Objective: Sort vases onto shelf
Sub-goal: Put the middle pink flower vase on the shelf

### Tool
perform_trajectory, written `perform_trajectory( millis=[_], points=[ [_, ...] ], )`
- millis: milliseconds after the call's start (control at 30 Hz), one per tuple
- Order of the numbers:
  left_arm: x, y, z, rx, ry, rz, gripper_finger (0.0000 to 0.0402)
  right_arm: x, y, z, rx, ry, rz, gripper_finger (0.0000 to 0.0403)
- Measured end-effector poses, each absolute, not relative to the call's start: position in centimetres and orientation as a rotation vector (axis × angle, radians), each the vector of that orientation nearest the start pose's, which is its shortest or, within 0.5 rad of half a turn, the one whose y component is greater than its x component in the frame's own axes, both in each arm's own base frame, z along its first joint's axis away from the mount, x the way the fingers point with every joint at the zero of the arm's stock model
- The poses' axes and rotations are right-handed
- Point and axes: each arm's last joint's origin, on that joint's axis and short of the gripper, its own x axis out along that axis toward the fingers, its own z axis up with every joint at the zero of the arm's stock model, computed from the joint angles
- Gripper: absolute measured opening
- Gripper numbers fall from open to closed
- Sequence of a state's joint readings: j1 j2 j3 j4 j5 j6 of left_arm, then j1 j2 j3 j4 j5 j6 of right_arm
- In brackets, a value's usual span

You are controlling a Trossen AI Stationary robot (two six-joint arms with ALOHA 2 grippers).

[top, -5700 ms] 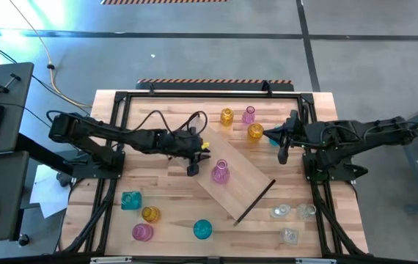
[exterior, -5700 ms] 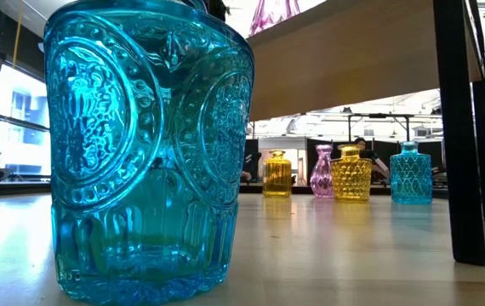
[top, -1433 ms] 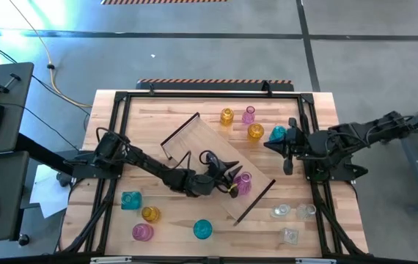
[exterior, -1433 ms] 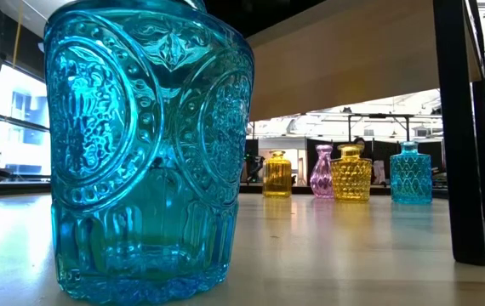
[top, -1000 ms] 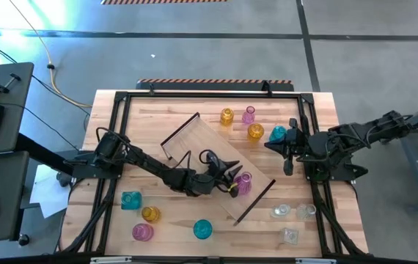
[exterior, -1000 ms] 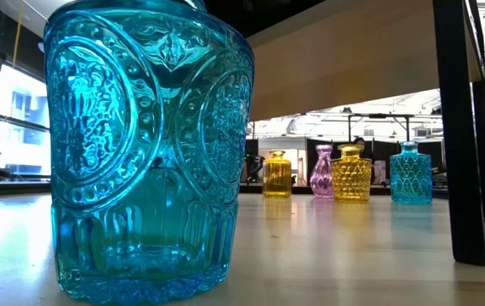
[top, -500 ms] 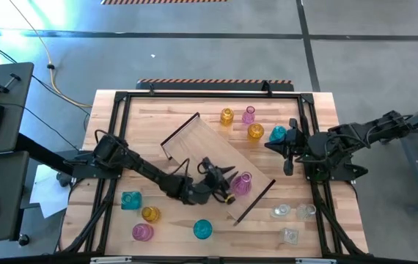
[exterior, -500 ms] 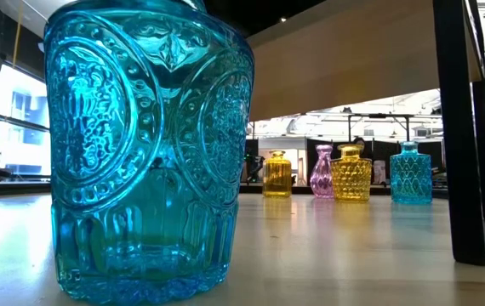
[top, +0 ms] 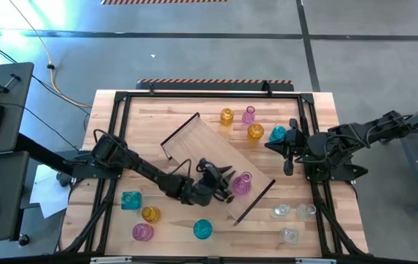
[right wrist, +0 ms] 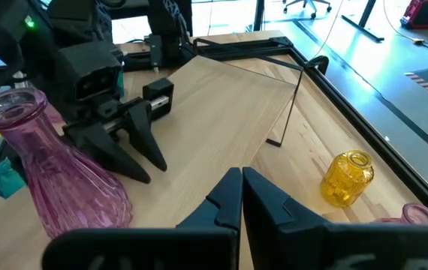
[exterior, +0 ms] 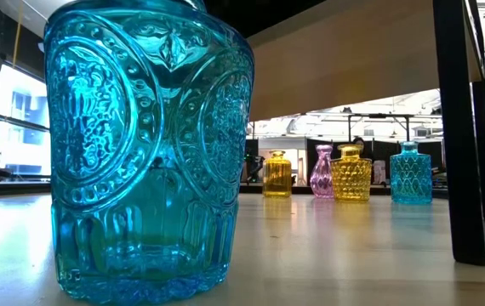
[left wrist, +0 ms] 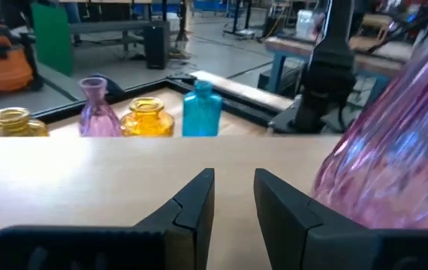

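In the low view, much of the scene is being blocked by a near teal vase [exterior: 145, 153], cut off at the top edge. In the left wrist view, the pink vase [left wrist: 394, 157] is being cropped at the right edge. The clear vases [top: 291, 216] are being shown too small for detail.
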State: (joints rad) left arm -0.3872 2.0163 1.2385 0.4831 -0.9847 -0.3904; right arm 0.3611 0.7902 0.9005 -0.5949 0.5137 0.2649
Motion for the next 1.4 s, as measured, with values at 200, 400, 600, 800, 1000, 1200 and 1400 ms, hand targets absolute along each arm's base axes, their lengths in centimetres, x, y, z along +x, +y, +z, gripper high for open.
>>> perform_trajectory(
  millis=[200,400,600,800,1000,1200,1400],
  points=[
    [41.2,-13.2,19.0,-0.210,0.103,0.607,0.0087,14.9,4.1,33.4,0.054,0.414,-0.211,0.0000],
    [41.7,-12.6,19.5,-0.230,0.073,0.546,0.0087,14.9,4.1,33.4,0.053,0.413,-0.215,0.0000],
    [41.8,-12.5,19.5,-0.233,0.076,0.520,0.0087,14.9,4.1,33.4,0.050,0.413,-0.215,0.0000],
    [42.0,-13.2,19.4,-0.203,0.078,0.503,0.0087,14.9,4.1,33.5,0.054,0.406,-0.214,0.0000],
    [41.1,-14.8,19.7,-0.064,0.090,0.580,0.0087,14.9,4.1,33.5,0.056,0.405,-0.215,0.0000],
    [40.4,-16.2,19.5,-0.038,0.100,0.594,0.0087,14.9,4.1,33.5,0.061,0.405,-0.216,0.0000],
    [39.4,-17.8,19.5,0.005,0.164,0.529,0.0087,14.9,4.1,33.5,0.061,0.405,-0.216,0.0000]
  ],
)
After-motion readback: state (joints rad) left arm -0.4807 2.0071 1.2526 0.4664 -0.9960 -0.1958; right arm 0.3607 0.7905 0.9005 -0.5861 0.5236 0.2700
